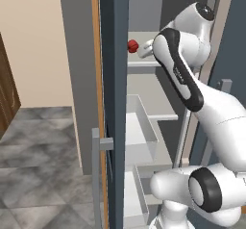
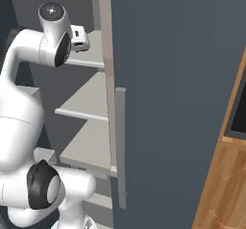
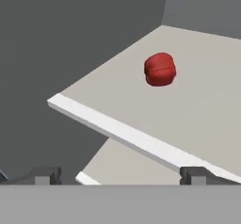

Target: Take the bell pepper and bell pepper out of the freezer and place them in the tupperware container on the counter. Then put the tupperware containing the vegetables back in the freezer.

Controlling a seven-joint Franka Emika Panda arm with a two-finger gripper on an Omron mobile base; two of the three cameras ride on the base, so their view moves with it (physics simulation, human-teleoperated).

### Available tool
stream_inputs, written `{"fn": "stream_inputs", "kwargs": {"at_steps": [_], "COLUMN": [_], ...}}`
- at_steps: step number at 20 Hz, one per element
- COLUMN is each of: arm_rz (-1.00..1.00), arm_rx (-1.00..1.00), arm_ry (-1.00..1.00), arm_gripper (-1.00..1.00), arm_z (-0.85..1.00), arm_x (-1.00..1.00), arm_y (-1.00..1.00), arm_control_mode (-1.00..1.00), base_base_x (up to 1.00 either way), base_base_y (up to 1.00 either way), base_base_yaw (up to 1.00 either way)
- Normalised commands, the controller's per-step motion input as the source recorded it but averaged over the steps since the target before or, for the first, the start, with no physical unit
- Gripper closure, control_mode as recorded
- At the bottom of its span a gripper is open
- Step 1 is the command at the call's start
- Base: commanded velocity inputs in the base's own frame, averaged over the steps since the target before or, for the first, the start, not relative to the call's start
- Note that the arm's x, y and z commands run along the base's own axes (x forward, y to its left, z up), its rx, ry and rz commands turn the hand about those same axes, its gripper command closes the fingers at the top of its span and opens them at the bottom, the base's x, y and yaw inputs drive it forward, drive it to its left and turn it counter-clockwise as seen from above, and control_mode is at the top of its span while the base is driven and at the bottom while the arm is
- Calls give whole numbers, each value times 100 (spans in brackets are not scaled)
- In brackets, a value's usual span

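A small lumpy red bell pepper (image 3: 160, 69) sits on a light grey shelf (image 3: 207, 110) inside the freezer (image 1: 113, 55). In the left base view the same bell pepper (image 1: 132, 45) shows at the shelf's left end, just beyond my white hand. My gripper (image 3: 120, 173) is open, its two dark fingertips wide apart at the bottom of the hand view, short of the shelf's front edge and clear of the pepper. Nothing is between the fingers. The tupperware container and the counter are out of view.
The freezer door (image 2: 178, 93) with its grey bar handle (image 2: 120, 146) stands open on the left. Lower shelves (image 2: 86, 105) and pale clear drawers (image 1: 141, 132) lie beneath the hand. A wooden cabinet (image 2: 226, 184) stands at the far right; grey tiled floor (image 1: 43, 165) lies to the left.
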Motion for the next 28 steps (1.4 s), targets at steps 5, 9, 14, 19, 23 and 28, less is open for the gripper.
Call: {"fn": "stream_inputs", "kwargs": {"at_steps": [5, 9, 14, 19, 23, 28], "arm_rz": [0, 0, -1, -2, -1, 0], "arm_rx": [-1, 0, 0, 0, 0, 0], "arm_ry": [0, 0, 4, 7, 6, 3], "arm_gripper": [-100, -100, -100, -100, -100, -100], "arm_z": [0, -1, -10, -15, -13, -15], "arm_x": [85, 85, 73, 60, 49, 35], "arm_y": [0, 0, 0, 0, 4, 9], "arm_control_mode": [-100, -100, -100, -100, -100, -100], "base_base_x": [0, 0, 0, 0, 0, 0], "base_base_y": [0, 0, 0, 0, 0, 0], "base_base_yaw": [0, 0, 0, 0, 0, 0]}}
